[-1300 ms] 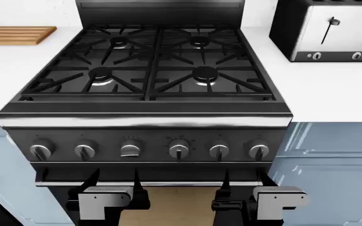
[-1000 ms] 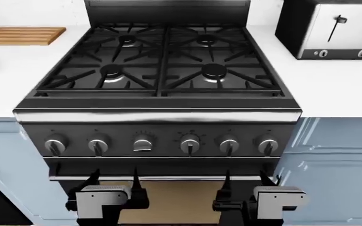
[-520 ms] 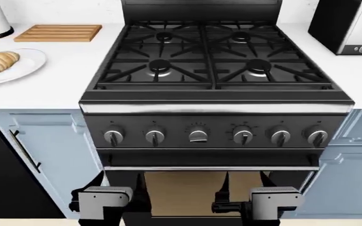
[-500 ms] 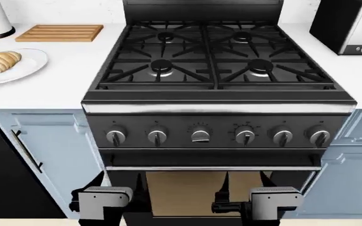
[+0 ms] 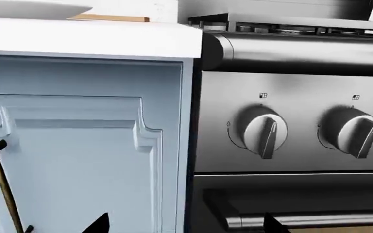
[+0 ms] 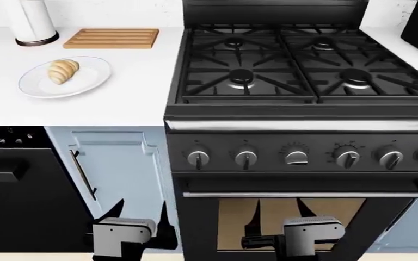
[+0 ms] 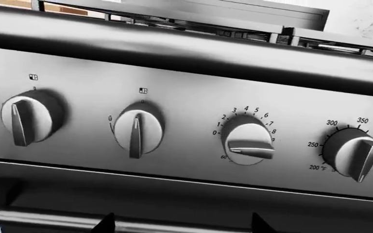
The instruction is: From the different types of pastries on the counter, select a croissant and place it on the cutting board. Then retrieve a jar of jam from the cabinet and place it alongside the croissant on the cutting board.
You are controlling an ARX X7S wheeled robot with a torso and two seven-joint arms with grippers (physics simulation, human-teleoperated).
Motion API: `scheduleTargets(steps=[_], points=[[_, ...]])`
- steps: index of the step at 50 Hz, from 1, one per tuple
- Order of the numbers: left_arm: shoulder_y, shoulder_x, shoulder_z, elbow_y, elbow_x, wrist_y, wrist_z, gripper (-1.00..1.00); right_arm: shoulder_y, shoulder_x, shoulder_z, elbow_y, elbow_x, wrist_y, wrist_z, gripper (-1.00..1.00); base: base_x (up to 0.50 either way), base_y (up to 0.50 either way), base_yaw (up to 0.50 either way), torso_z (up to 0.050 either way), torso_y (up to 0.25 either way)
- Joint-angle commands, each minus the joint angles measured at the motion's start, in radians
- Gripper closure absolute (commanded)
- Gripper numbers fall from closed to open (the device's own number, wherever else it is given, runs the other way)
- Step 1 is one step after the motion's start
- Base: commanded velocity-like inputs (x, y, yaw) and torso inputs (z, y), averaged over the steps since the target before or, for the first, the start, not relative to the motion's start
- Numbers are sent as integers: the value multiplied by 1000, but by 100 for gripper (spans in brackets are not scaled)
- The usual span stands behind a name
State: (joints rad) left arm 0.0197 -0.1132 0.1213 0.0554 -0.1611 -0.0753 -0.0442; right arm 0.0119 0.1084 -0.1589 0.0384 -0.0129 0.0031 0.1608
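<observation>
Golden-brown and ridged, the croissant (image 6: pixel 63 70) lies on a round white plate (image 6: pixel 93 79) on the white counter (image 6: pixel 133 89), left of the black stove (image 6: pixel 303 81). Behind the plate, near the wall, lies the wooden cutting board (image 6: pixel 111 38), with a tall white cylinder (image 6: pixel 35 22) just beside it. I see no jar of jam.

My 2 claws hang low, well apart from the croissant. My left claw (image 6: pixel 141 213) is in front of the blue cabinet door (image 6: pixel 118 163). My right claw (image 6: pixel 280 213) is in front of the oven door (image 6: pixel 303 187). Both have their fingers spread, holding nothing.
</observation>
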Motion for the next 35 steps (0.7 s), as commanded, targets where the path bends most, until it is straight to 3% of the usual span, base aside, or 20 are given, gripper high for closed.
scheduleTargets(steps=[1,12,35], points=[[4,-11,15,8,-14,-2,-4,-100,3,11,-21,7,-1,-4,12,-100,27,500,0,0,0],[23,-19,31,14,6,61,-23,-100,3,20,-31,9,7,-11,20,-100,36,500,0,4,0],[20,-33,60,-11,12,100,-35,-100,19,33,-69,35,-7,-16,42,-100,69,500,0,50,0]])
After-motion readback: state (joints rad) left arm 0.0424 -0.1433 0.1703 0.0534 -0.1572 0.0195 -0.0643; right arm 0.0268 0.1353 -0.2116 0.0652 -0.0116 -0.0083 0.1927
